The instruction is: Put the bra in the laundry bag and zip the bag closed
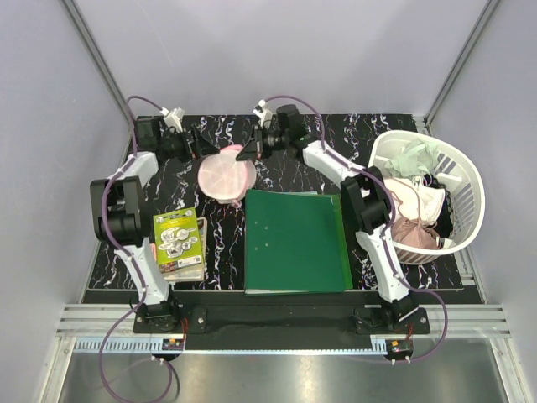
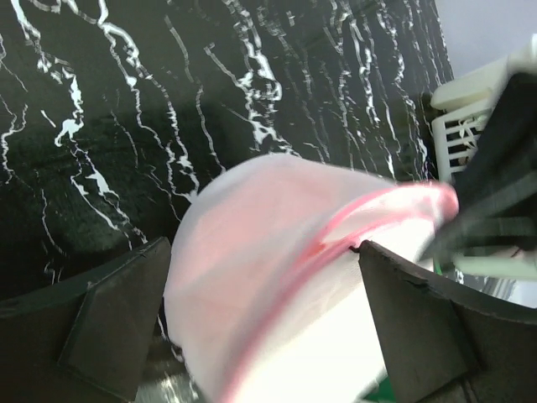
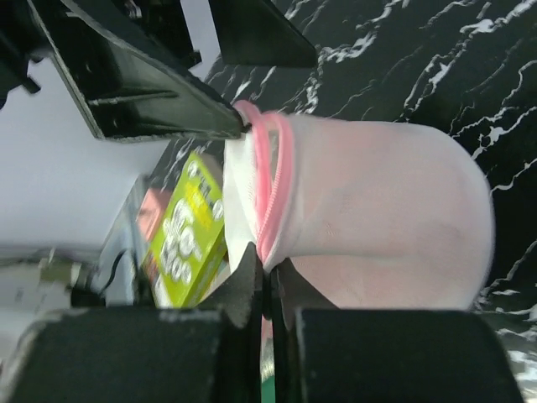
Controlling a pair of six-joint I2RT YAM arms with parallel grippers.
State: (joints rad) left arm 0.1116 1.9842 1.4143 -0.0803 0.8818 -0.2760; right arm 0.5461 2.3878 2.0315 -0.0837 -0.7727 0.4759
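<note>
**Top view.** A black table (image 1: 361, 134) veined with white stands inside pale grey walls (image 1: 252, 50). A green folder (image 1: 295, 241) lies flat at the middle of the near edge. A lime-green booklet (image 1: 178, 238) rests on a small stack near the near left corner. A white slatted basket (image 1: 474, 210) heaped with clothes sits at the right edge. The laundry bag (image 1: 225, 175), round and pinkish, is toward the far edge, left of centre, just beyond the folder. Both arms reach toward it. The left gripper (image 1: 201, 149) is at its far left side and the right gripper (image 1: 249, 153) is at its far right side.

**Left wrist view.** The left fingers (image 2: 117, 327) are spread wide, one on each side of the bag. The mesh fills the gap between them, and contact cannot be told. The right gripper's dark body and a corner of the basket show at the right.

**Right wrist view.** The right fingers (image 3: 243, 294) are pressed together, pinching the bag's pink rim. The bag is held up over the marble, and pink shows through the mesh. The left gripper's dark finger meets the rim from above. The booklet lies behind.
</note>
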